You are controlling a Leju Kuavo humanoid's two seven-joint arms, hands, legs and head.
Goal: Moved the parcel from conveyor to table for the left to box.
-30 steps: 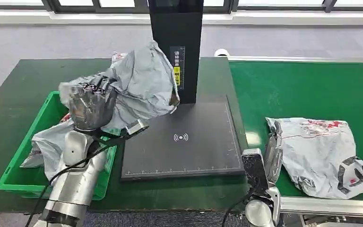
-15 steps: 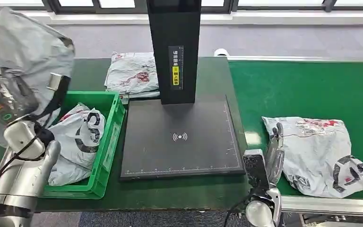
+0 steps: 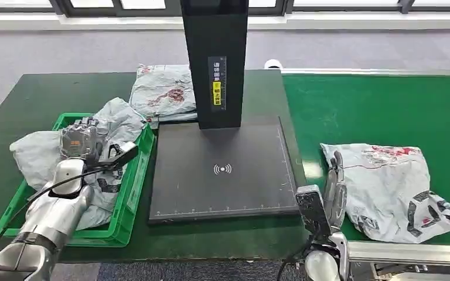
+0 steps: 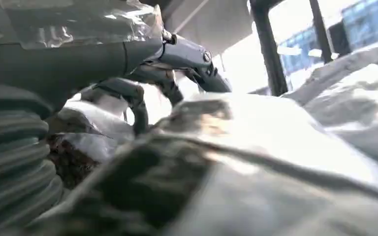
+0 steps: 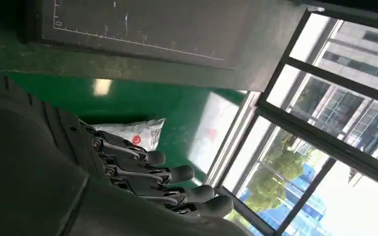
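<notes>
My right hand [image 3: 335, 190] sits nearest, fingers straight and apart, empty, just beside a crumpled grey parcel [image 3: 389, 190] with red and black print on the green conveyor [image 3: 375, 111]. My left hand [image 3: 81, 139] is over the green bin [image 3: 126, 202], on a grey parcel in bin [image 3: 38, 155]; the wrist view shows its fingers [image 4: 128, 91] curling against the plastic, grip unclear.

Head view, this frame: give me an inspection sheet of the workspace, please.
Surface: dark green table; bright green conveyor.
Job's things: grey parcel on conveyor; green bin holding grey parcels.
Clutter: another parcel behind the bin; black scanner pad with upright post.
Hands: left hand on the bin's parcels, grip unclear; right hand open beside the conveyor parcel.
Cables: black cable along left arm.
Surroundings: grey floor, window frames.
</notes>
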